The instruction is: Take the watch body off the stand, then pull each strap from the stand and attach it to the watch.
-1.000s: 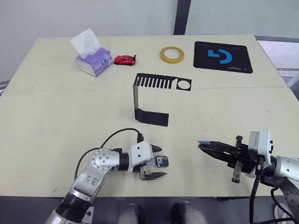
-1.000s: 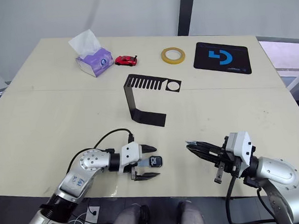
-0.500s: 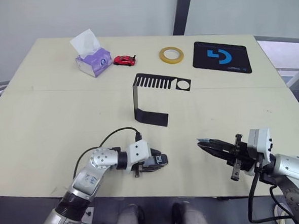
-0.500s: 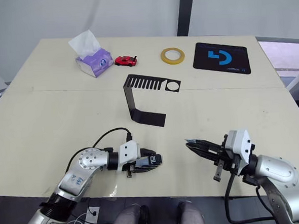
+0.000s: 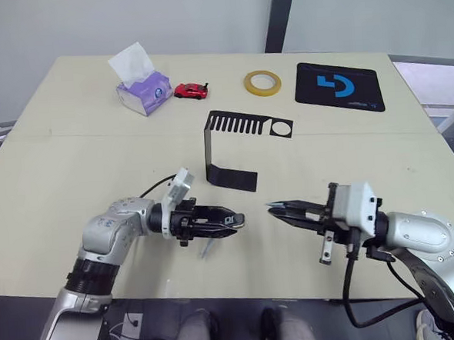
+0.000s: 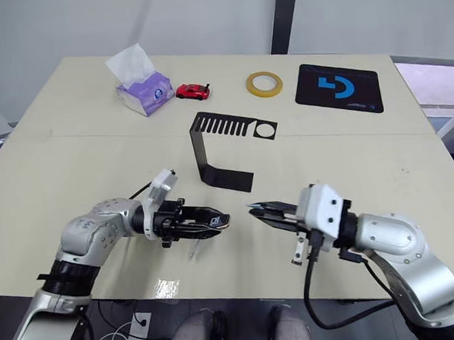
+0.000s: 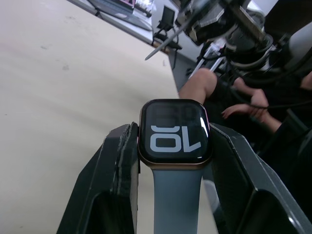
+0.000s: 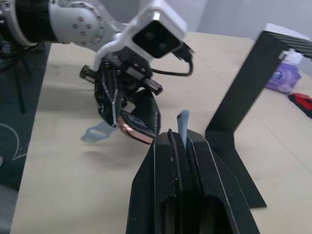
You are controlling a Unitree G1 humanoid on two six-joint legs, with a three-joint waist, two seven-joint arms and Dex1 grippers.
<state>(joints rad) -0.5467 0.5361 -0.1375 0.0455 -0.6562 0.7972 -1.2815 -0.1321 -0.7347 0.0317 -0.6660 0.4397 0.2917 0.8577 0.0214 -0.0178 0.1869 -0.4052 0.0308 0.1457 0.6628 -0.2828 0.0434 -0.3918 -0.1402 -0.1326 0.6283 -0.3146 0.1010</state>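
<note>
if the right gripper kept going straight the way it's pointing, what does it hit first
Most likely the left gripper, which has the watch body clamped in it. The right gripper, shut on a strap, points a little behind and above the watch body across a short gap, though depth is hard to judge exactly.

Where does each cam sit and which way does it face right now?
Left and right eye views: on the head, looking forward and down over the table; both arms show, left gripper and right gripper facing each other in front of the stand.
Left wrist view: on the left wrist, looking along its fingers clamped on the watch body.
Right wrist view: on the right wrist, looking along its fingers pinching a strap.
Shared: both wrist views show the watch body; each shows the opposite gripper.
</note>
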